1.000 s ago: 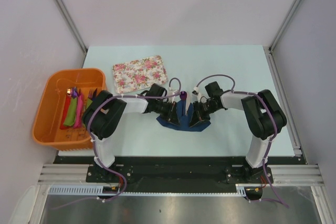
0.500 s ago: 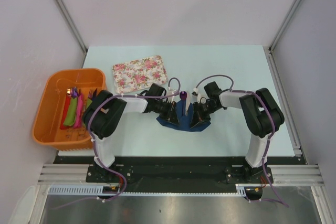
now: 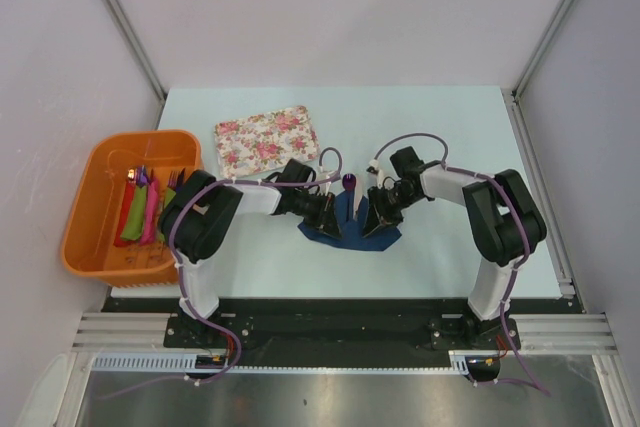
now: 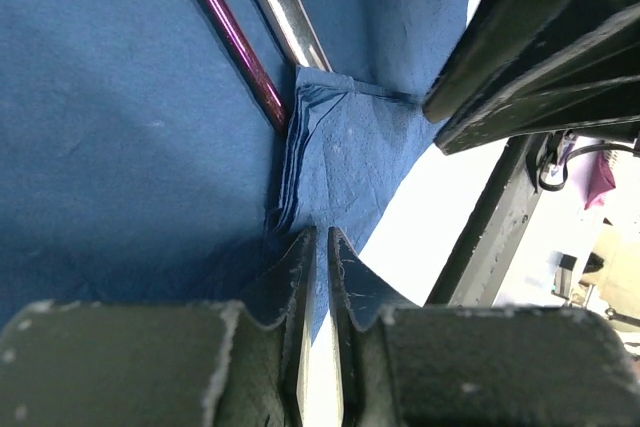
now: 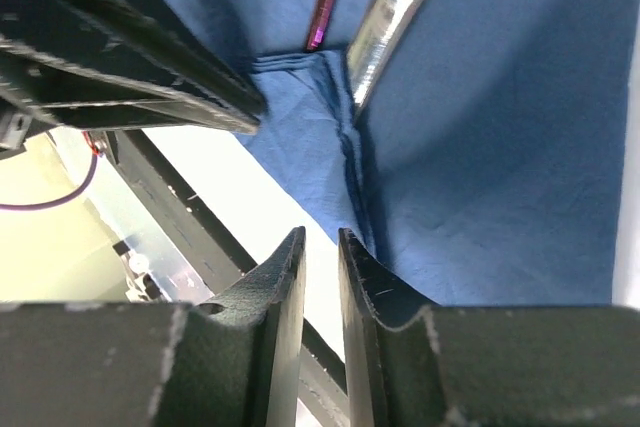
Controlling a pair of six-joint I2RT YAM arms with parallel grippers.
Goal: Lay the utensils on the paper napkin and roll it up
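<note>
Navy napkin [image 5: 480, 147]: right fingers [image 5: 372, 287] have parted slightly.

From my overhead feed, a floral tray [image 3: 267, 140] lies flat on the pale desk [image 3: 450, 117] at about 11 o'clock. An orange basket [image 3: 140, 137] sits at 9 o'clock, just beside the desk's edge. Inside it, red, pink and green napkin rolls [image 3: 142, 212] lie side by side with cutlery tips poking out.
</note>
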